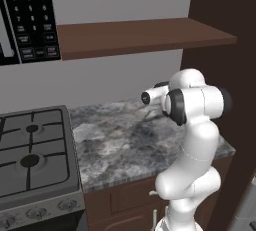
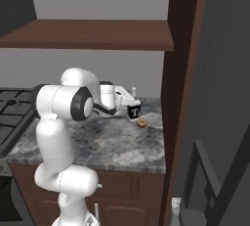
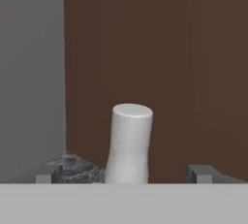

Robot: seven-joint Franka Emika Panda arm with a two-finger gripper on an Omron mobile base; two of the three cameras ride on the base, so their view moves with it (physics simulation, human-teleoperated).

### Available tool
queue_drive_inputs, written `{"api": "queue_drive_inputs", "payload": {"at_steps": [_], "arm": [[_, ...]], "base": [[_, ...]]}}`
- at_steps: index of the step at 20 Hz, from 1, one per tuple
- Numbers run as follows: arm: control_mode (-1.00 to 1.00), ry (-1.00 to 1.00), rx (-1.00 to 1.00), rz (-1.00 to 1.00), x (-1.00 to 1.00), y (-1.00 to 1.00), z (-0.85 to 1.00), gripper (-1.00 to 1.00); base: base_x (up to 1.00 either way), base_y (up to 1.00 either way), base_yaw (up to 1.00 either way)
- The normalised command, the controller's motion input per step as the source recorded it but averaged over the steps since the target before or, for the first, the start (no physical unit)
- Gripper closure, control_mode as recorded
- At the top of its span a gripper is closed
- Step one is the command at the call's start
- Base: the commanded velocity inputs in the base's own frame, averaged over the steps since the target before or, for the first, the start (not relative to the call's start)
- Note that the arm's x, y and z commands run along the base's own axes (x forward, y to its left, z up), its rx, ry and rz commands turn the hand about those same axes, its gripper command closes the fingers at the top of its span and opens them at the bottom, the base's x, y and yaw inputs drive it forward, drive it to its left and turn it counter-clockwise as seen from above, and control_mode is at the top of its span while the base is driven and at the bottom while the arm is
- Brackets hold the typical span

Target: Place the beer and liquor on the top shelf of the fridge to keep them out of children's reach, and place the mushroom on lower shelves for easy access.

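Fingertips of the gripper are spread wide on either side of the liquor bottle's white neck, with the mushroom seen just right of that bottle on the marbled counter.

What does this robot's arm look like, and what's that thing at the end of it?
The arm is built of rounded, glossy white segments, with dark, nearly black rings and caps at the joints. No loose cables or markings show on it. At its end sits a white hand carrying the pincer; in the hand view its two small fingertips are blocky and dark grey.
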Motion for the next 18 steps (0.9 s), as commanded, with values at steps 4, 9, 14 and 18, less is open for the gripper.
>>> {"api": "queue_drive_inputs", "payload": {"at_steps": [4, 9, 14, 18], "arm": [[-1.00, 0.00, 0.00, 0.00, 0.21, -0.09, -0.29, -1.00], [-1.00, 0.00, 0.00, 0.00, 0.18, -0.10, -0.33, -1.00], [-1.00, 0.00, 0.00, -0.01, 0.09, -0.26, -0.34, -1.00], [-1.00, 0.00, 0.00, 0.00, 0.02, -0.29, -0.37, -1.00]], "base": [[0.00, 0.00, 0.00], [0.00, 0.00, 0.00], [0.00, 0.00, 0.00], [0.00, 0.00, 0.00]]}}
